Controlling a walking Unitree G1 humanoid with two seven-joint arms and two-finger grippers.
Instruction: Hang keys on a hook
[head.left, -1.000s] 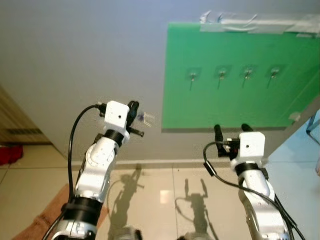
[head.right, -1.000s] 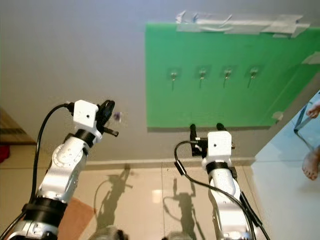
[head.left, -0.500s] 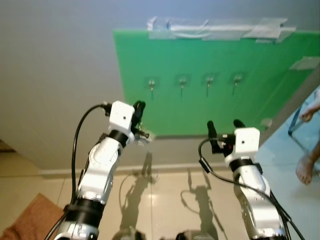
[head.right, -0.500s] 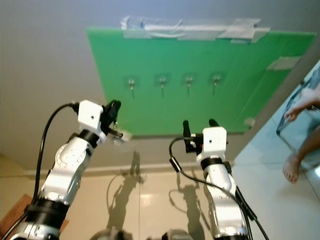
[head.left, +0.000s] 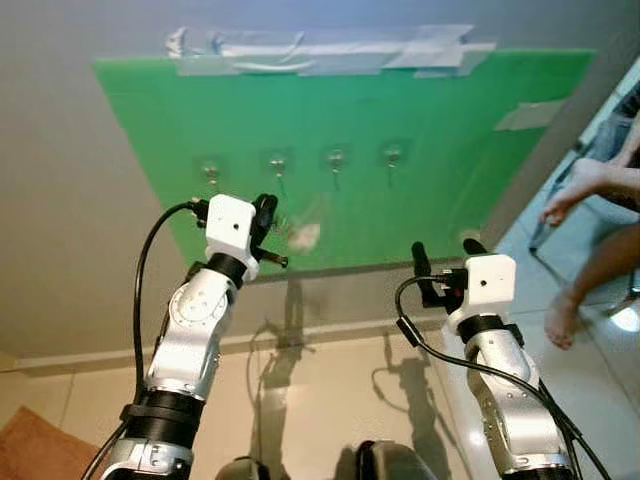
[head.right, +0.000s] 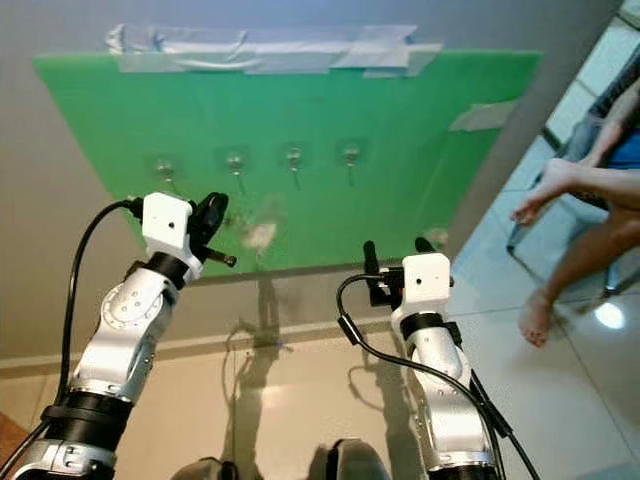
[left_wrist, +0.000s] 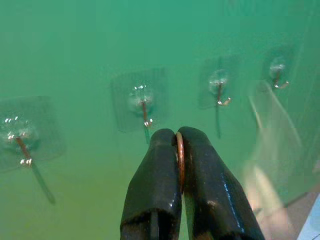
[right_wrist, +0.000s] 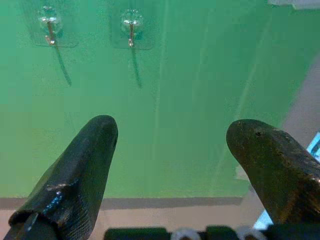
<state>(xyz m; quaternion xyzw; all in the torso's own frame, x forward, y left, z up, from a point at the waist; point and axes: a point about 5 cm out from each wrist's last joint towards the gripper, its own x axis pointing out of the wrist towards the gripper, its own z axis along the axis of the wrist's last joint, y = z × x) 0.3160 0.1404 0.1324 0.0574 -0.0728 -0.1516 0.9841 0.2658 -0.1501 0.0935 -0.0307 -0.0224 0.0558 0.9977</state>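
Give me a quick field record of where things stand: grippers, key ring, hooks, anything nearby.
left gripper: raised before the green board, fingers shut on a thin key ring
key tag: pale blurred shape hanging beside the left gripper
hooks: four clear adhesive hooks in a row on the board, all bare; one lies just beyond the left fingertips
right gripper: held up in front of the board's lower part, fingers wide apart, holding nothing
board mount: grey tape along the top edge
bystander: a person's bare legs and feet on the right
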